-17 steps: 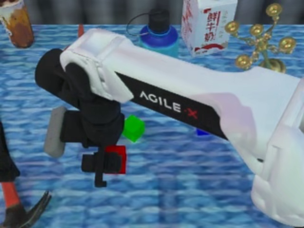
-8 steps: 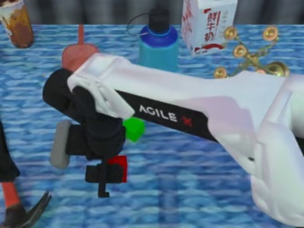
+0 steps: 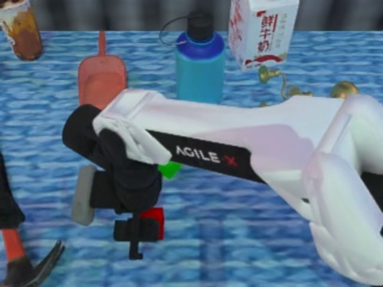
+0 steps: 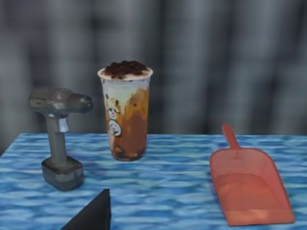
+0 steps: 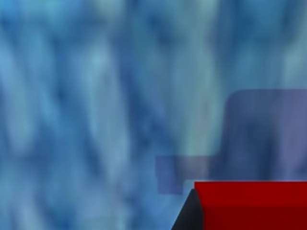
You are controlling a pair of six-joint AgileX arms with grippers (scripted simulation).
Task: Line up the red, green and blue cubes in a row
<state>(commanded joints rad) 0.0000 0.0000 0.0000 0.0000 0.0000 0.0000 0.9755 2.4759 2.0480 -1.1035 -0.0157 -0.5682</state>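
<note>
Red cube (image 3: 154,222) is sitting clamped in our right gripper (image 3: 141,230) toward the table's left front, while the green cube (image 3: 170,170) is peeking out from under that arm behind it. Our left gripper (image 3: 30,263) is waiting at the front-left edge; we cannot tell how its fingers stand.

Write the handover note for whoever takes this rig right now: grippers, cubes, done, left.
Right gripper: reaching across to the table's left half, shut on the red cube, which the right wrist view shows lifted, its shadow on the cloth below.
Left gripper: only partly visible; that arm sits at the table's left edge, idle.
Green cube: on the table, mostly hidden under the right arm, beyond the red cube.
Blue cube: not visible in any view, presumably under the right arm.
Done: red cube picked up.
Left: set the red cube down, then bring all three cubes into one row. Confirm the blue cube's place first.
</note>
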